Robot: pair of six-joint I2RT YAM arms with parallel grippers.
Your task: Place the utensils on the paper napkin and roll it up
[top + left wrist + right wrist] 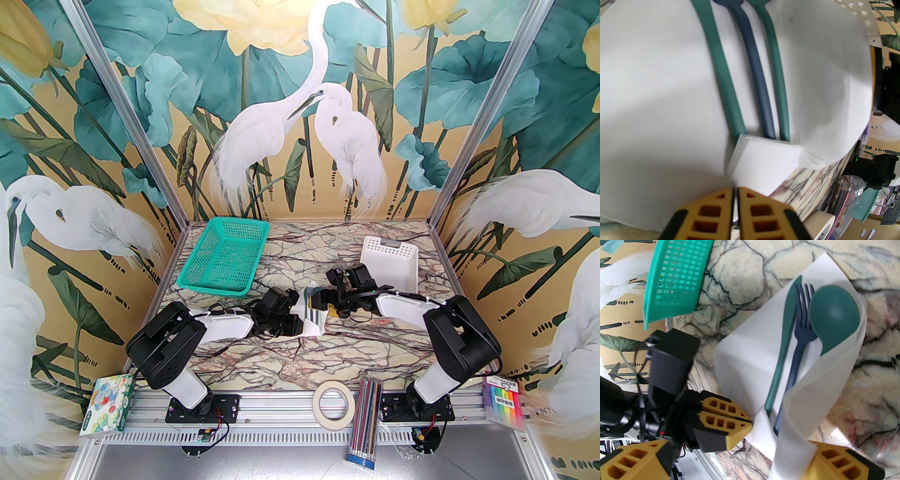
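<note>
The white paper napkin (pixel 745 361) lies mid-table (pixel 313 326). On it lie the utensils side by side: a green knife (pixel 785 333), a dark blue fork (pixel 799 333) and a green spoon (pixel 834 310), whose handles also show in the left wrist view (pixel 761 82). The napkin's right edge curls up over the spoon handle. Its near corner is folded over the handle ends (pixel 761 159). My left gripper (pixel 735 194) is shut on that folded corner (pixel 750 421). My right gripper (pixel 740 465) stands wide open, with the raised napkin edge running down beside its right finger (pixel 846 462).
A green mesh basket (pixel 220 258) sits at the back left and a white perforated basket (pixel 391 258) at the back right. Along the near rail lie a tape roll (pixel 333 403), a pencil tube (pixel 365 422), a picture box (pixel 108 405) and a marker case (pixel 504 398).
</note>
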